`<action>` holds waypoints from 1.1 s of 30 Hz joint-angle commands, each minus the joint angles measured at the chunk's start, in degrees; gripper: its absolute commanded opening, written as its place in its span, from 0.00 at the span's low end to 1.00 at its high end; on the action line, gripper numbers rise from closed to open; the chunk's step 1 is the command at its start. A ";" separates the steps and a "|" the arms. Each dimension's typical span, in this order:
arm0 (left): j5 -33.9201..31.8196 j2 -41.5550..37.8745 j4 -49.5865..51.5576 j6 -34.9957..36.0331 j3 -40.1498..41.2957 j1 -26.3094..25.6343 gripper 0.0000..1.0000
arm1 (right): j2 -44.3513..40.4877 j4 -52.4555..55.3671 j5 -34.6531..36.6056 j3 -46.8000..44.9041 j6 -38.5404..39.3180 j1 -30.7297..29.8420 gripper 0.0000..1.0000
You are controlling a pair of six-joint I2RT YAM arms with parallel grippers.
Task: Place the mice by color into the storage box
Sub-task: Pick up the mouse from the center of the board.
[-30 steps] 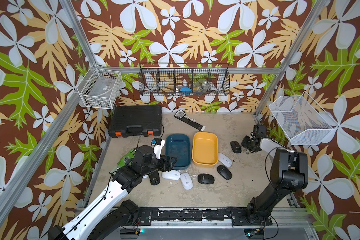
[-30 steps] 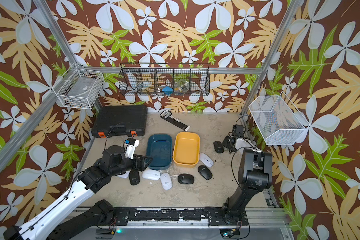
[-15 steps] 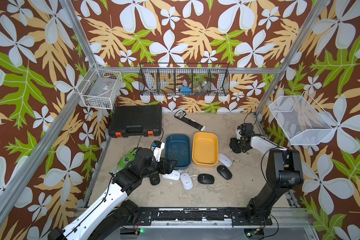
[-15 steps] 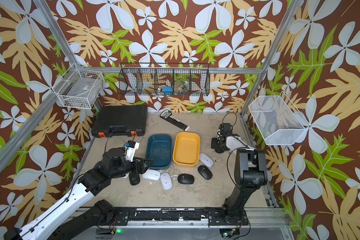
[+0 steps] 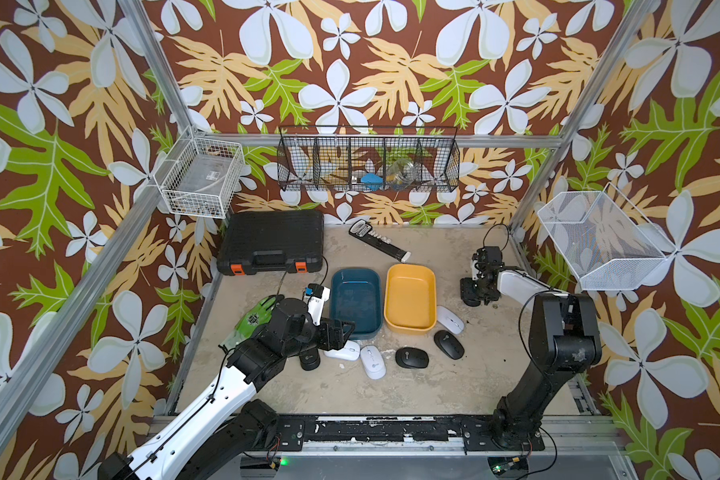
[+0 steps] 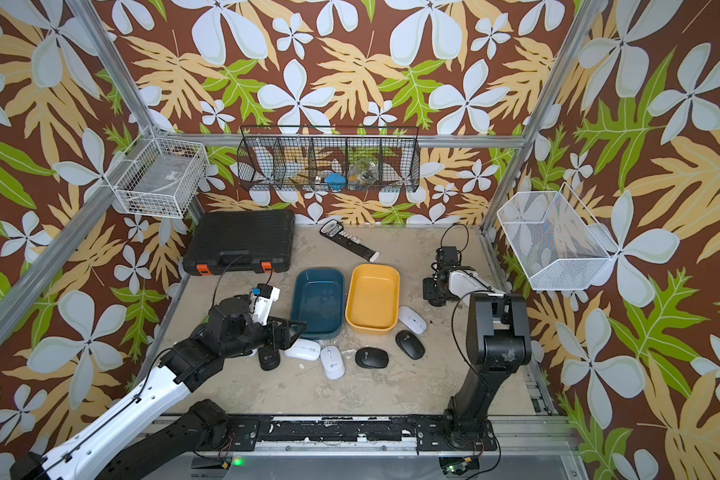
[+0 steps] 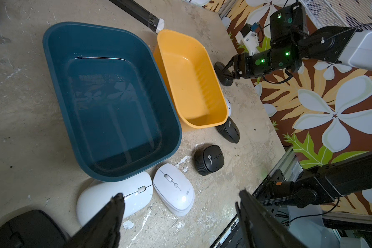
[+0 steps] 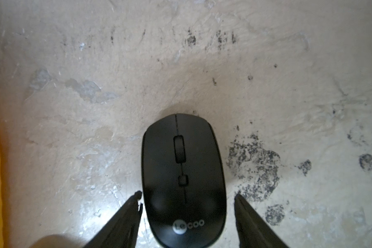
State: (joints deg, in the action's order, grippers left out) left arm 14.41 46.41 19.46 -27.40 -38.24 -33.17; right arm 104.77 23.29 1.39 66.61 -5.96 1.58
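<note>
Both top views look steeply down from high above the front of the cell, far enough off to hold the whole counter edge to edge, and they share nearly the same scene. The left wrist camera sits just behind the left end effector and looks low and slantwise past its fingertips at the blue bin, the yellow bin and, well beyond them, the right end effector. The right wrist camera looks straight down from very near the counter, with a black mouse between its end effector's fingertips; the left wrist view shows that mouse too.
</note>
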 commanded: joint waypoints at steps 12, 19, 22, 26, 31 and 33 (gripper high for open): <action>-0.26 0.26 -0.72 0.24 0.44 0.03 0.85 | 6.12 0.31 0.28 1.87 -2.99 0.09 0.64; -0.39 0.26 -0.40 0.90 0.04 0.02 0.84 | 3.98 0.26 0.50 0.40 -5.34 0.09 0.32; -0.53 -0.09 -0.30 1.12 0.06 0.03 0.84 | -0.64 0.31 -0.60 -1.58 -6.85 -0.04 0.29; -0.30 -1.03 -1.07 2.01 0.09 0.02 0.84 | -10.95 -0.29 -7.28 -5.69 -10.06 -0.24 0.29; -0.97 -2.20 -2.73 3.61 -0.60 0.03 0.86 | -21.81 0.18 -16.13 -8.85 -14.71 -5.21 0.31; -0.80 -2.29 -3.40 4.09 -0.77 0.03 0.86 | -23.67 0.85 -17.43 -8.67 -16.88 -10.26 0.32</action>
State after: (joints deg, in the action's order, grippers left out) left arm 13.76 44.29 18.50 -25.10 -38.50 -33.17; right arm 83.18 23.31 -10.11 58.06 -18.61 -4.54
